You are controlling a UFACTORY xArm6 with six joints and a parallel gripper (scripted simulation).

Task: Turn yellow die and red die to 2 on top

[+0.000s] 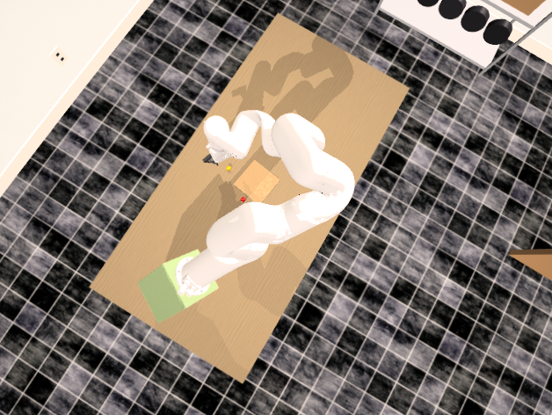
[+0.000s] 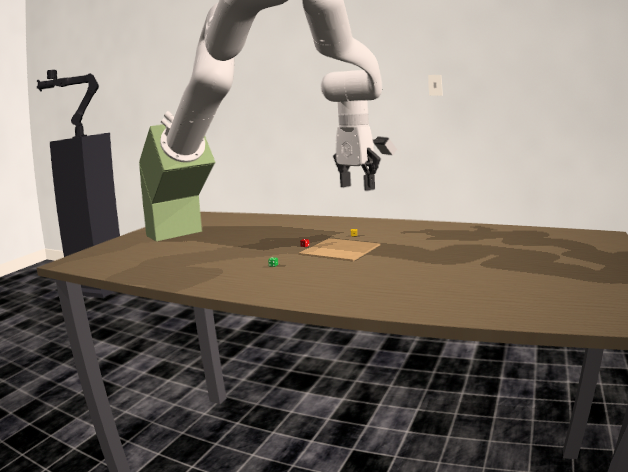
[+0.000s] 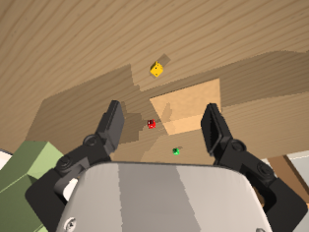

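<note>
Lying nearest among the dice in the exterior view, the green die (image 2: 273, 261) (image 3: 176, 151) rests on the desk (image 1: 357, 102) (image 2: 406, 309) (image 3: 74, 29), apart from the mat; from the top, it is out of sight. A little farther back, the square tan mat (image 1: 251, 176) (image 2: 340, 249) (image 3: 189, 105) lies flat, partly crossed by shadow. The red die (image 1: 243, 199) (image 2: 304, 243) (image 3: 152, 124) sits on the desk just beside the mat, off its surface. Beyond the mat's far side is the yellow die (image 1: 228, 168) (image 2: 353, 232) (image 3: 156, 69), also directly on the desk and off the mat. The upper faces of the dice are too small to read surely.

High above that far part of the desk, the tool (image 1: 211, 160) (image 2: 357, 187) (image 3: 162, 111) hangs pointing down, its fingers spread wide and nothing between them. The white arm (image 1: 308, 164) (image 2: 203, 81) reaches there from a green base block (image 1: 160, 292) (image 2: 177, 218) (image 3: 20, 172). Farther back, past the desk, a dark pedestal (image 2: 76, 192) carries a small black arm (image 2: 87, 96); a pale wall (image 2: 279, 111) stands behind.
</note>
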